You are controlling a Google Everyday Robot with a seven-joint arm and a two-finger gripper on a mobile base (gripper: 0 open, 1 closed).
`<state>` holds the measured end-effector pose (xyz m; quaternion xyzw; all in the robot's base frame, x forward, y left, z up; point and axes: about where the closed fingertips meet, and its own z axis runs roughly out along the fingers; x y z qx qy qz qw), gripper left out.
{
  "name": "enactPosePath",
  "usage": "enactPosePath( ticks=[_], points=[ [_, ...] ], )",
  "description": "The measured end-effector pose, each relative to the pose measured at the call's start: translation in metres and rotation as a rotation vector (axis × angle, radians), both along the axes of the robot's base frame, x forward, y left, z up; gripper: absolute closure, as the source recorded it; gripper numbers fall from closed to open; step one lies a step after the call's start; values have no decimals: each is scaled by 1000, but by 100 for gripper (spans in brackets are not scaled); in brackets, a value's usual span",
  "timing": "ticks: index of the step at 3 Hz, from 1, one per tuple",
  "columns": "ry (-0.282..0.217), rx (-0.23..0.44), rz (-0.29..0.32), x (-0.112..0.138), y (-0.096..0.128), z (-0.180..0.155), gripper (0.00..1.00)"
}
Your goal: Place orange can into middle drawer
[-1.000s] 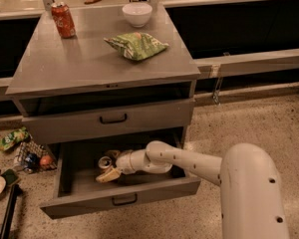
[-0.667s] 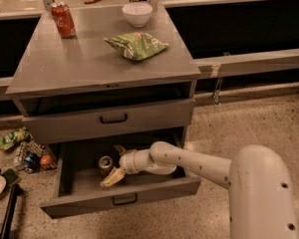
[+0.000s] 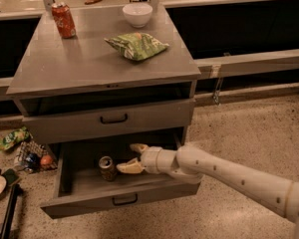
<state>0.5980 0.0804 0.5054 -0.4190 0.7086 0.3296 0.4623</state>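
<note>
The orange can (image 3: 107, 168), dull gold-brown with a silver top, stands upright inside the open middle drawer (image 3: 84, 203), toward its left-middle. My gripper (image 3: 132, 157) hangs over the drawer just right of the can. Its two pale fingers are spread apart, one near the drawer's back and one by the can, and nothing is between them. The can stands free of the fingers. The drawer is pulled out, its small black handle on the front panel.
On the cabinet top (image 3: 79, 66) are a bright red can (image 3: 63, 20) at back left, a white bowl (image 3: 137, 14) at the back and a green chip bag (image 3: 137, 45). A closed drawer front (image 3: 112, 118) sits above. Litter (image 3: 25, 151) lies on the floor at left.
The gripper has risen and drawn back to the right with its fingers partly closed. The can now stands upright in the drawer. The view has not shifted.
</note>
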Motion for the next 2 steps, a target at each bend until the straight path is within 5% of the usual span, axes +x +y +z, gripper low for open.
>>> enactPosePath(
  ticks=[1, 2],
  points=[
    [-31, 3, 16, -22, -37, 54, 62],
    [-27, 4, 15, -20, -31, 49, 41]
  ],
)
